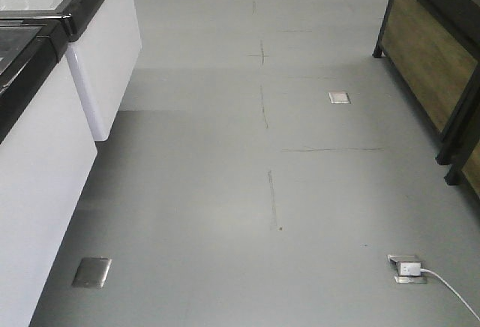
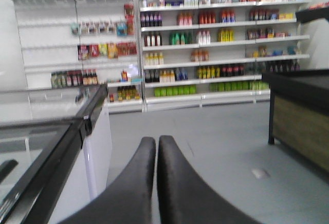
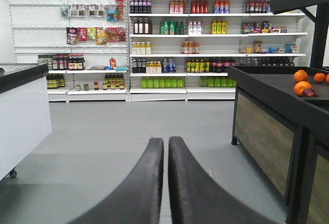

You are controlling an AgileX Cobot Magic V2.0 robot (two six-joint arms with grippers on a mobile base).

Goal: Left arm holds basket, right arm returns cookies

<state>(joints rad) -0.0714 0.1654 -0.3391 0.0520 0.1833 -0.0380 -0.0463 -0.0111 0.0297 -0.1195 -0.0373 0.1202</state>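
Observation:
The basket and the cookies are out of view in every frame. In the left wrist view my left gripper (image 2: 156,140) is shut with nothing between its two black fingers, pointing along the aisle toward the far shelves. My right gripper (image 3: 165,141) in the right wrist view is likewise shut and holds nothing, its fingers almost touching above the grey floor. Neither arm shows in the front-facing view.
White chest freezers with black rims (image 1: 90,49) line the left. A dark wooden display stand (image 1: 435,64) stands on the right, with oranges (image 3: 302,85) on top. Stocked white shelves (image 3: 205,39) close the aisle's far end. A floor socket with a white plug and cable (image 1: 409,269) lies near right.

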